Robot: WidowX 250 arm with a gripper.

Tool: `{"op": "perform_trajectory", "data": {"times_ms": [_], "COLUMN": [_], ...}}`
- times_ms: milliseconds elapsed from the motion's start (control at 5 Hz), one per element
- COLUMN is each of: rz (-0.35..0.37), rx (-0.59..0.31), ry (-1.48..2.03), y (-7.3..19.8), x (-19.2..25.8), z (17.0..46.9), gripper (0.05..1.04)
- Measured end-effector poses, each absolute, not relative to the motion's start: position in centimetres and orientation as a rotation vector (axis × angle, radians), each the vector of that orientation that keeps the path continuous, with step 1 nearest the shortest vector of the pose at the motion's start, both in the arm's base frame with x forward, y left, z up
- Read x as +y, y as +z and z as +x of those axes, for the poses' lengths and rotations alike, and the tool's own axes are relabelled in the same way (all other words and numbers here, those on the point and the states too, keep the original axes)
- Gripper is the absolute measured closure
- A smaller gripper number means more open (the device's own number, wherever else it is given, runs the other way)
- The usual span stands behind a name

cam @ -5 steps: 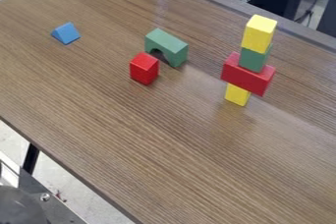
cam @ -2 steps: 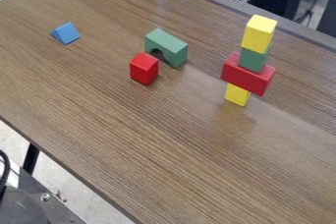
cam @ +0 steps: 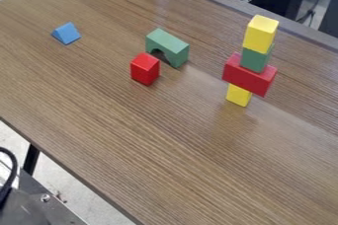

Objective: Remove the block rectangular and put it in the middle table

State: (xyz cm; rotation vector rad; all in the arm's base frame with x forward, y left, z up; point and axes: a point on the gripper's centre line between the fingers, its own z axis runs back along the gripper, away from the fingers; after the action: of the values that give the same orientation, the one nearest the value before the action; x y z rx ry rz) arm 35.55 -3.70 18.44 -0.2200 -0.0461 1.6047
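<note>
A four-block stack stands upright toward the right side of the brown wood-grain table (cam: 165, 160). From bottom to top, it consists of an upright yellow block (cam: 238, 95), a red rectangular block (cam: 248, 75) laid crosswise, a small green block (cam: 254, 59) and a yellow rectangular block (cam: 259, 34). The task's rectangular block is located in this stack; which of the two rectangular units is designated cannot be determined. The red crosswise unit overhangs the base block on both sides.

Left of the stack, a green arch-shaped block (cam: 168, 40) stands on its legs. An upright red block (cam: 145, 69) is positioned just beside it, on the near side. A blue triangular prism block (cam: 66, 33) rests well apart, farther left. Whether the gripper is set wide, set narrow or loaded cannot be told.
</note>
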Motion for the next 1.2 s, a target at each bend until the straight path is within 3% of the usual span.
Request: {"op": "perform_trajectory", "data": {"times_ms": [200,800,1200], "rz": [-0.249,-0.229,-0.198], "rx": [-0.068,-0.088,-0.124], "ry": [1.590,1.578,1.560], "y": [19.6,19.2,18.3], "x": [-4.7,-5.6,-2.5], "z": [35.2,34.5,36.3], "gripper": [0.504,0.504,0.504]}}
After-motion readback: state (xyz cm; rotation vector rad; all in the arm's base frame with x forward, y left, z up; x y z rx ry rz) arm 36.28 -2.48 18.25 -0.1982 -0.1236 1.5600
